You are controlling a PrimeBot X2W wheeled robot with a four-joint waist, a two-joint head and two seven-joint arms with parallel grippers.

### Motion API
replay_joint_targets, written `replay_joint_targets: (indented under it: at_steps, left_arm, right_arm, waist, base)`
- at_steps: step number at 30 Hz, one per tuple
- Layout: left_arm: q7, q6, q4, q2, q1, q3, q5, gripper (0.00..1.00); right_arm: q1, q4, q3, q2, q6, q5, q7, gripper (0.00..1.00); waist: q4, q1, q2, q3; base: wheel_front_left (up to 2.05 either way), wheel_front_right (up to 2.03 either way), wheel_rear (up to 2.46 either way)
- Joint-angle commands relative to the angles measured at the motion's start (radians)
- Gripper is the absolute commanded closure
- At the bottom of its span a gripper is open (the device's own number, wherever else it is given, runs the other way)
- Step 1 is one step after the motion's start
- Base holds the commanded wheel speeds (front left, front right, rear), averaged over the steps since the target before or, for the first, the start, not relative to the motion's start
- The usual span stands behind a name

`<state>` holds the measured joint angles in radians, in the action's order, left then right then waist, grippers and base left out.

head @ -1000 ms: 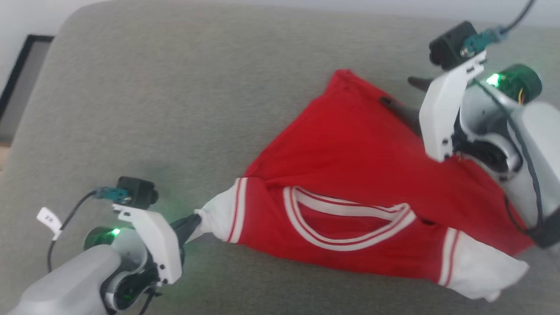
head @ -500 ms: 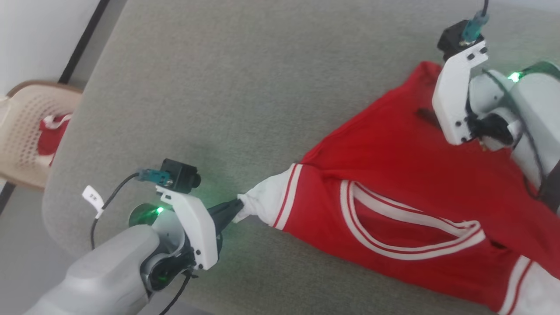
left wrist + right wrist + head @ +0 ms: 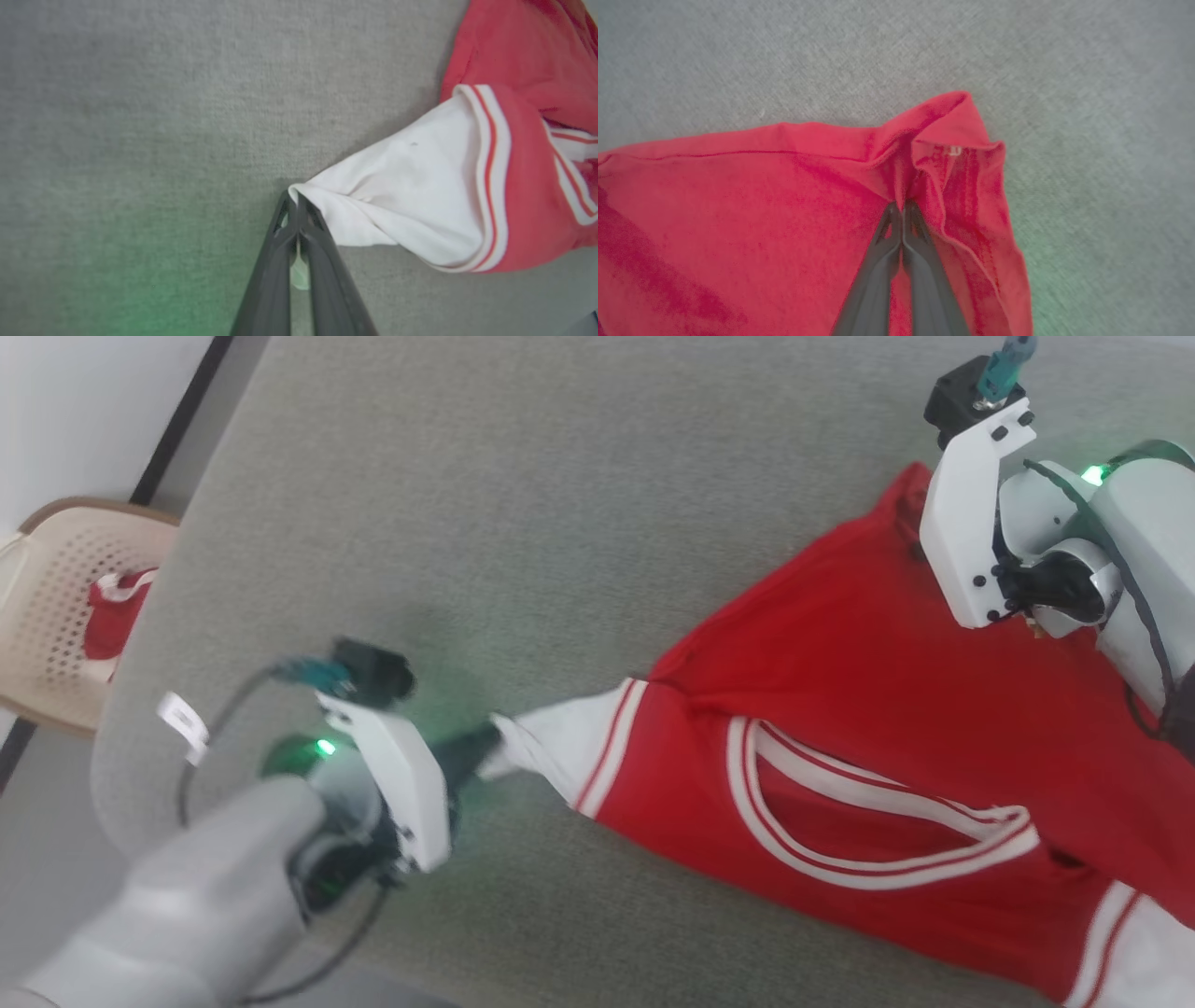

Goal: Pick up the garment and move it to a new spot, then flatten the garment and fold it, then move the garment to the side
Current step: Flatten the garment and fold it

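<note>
I count one shirt (image 3: 840,709), two grippers, one basket (image 3: 56,616) and a second red and white cloth (image 3: 112,621) lying inside that basket.

The shirt lies on the grey worktop (image 3: 523,504), filling the right half of the head view from the upper right down to the lower right corner. Its striped collar (image 3: 878,873) faces the bottom of the frame.

The shirt has two white sleeves. One (image 3: 569,756) stretches toward the middle of the frame, and the other (image 3: 1148,952) is cut off at the lower right edge, as is the red body beside it. The basket at the far left is cut by the frame edge too. My left arm at the lower left is smeared by blur. On the right, the white wrist bracket (image 3: 966,532) hides the fingers below it, so I go by the wrist views.

The left gripper (image 3: 292,198) has its fingers (image 3: 266,280) pressed together on the very tip of the stretched sleeve, with a sliver of white cloth showing between them lower down. The sleeve fans out from that pinch toward the red body at the right of the left wrist view.

The right gripper (image 3: 902,205) has its fingers (image 3: 878,275) together too, clamped on a bunched red fold just below the shirt's corner. Red cloth lies on both sides of them and grey worktop beyond.
</note>
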<state>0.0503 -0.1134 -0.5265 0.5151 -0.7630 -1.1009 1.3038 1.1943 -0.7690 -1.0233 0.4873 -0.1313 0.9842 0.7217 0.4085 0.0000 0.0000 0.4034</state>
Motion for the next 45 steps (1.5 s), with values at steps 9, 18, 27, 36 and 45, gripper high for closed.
replay_joint_targets:
  at_steps: [9, 18, 27, 36, 45]
  left_arm:
    - [0.079, 0.044, 0.010, 0.128, -0.200, 0.064, -0.023, 1.00]
    - [0.163, 0.084, 0.028, 0.212, -0.370, 0.095, -0.063, 1.00]
    - [0.252, 0.112, 0.032, 0.245, -0.516, 0.114, -0.092, 1.00]
    - [0.272, 0.089, 0.020, 0.234, -0.626, 0.119, -0.126, 1.00]
    - [0.254, 0.088, -0.037, 0.215, -0.718, 0.131, -0.168, 1.00]
  right_arm:
    - [0.094, 0.089, -0.085, 0.050, 0.001, 0.059, -0.155, 1.00]
    - [0.133, 0.186, -0.135, 0.110, 0.001, 0.089, -0.277, 1.00]
    - [0.161, 0.274, -0.139, 0.164, 0.001, 0.115, -0.355, 1.00]
    - [0.168, 0.334, -0.109, 0.210, 0.001, 0.122, -0.397, 1.00]
    - [0.182, 0.365, -0.053, 0.233, 0.001, 0.115, -0.431, 1.00]
  waist:
    - [-0.113, 0.0000, 0.0000, -0.077]
    - [-0.208, 0.0000, 0.0000, -0.160]
    - [-0.291, 0.0000, 0.0000, -0.246]
    - [-0.332, 0.0000, 0.0000, -0.291]
    - [-0.349, 0.0000, 0.0000, -0.295]
  base:
    - [0.00, 0.00, 0.00]
    - [0.00, 0.00, 0.00]
    - [0.00, 0.00, 0.00]
    - [0.00, 0.00, 0.00]
    - [0.00, 0.00, 0.00]
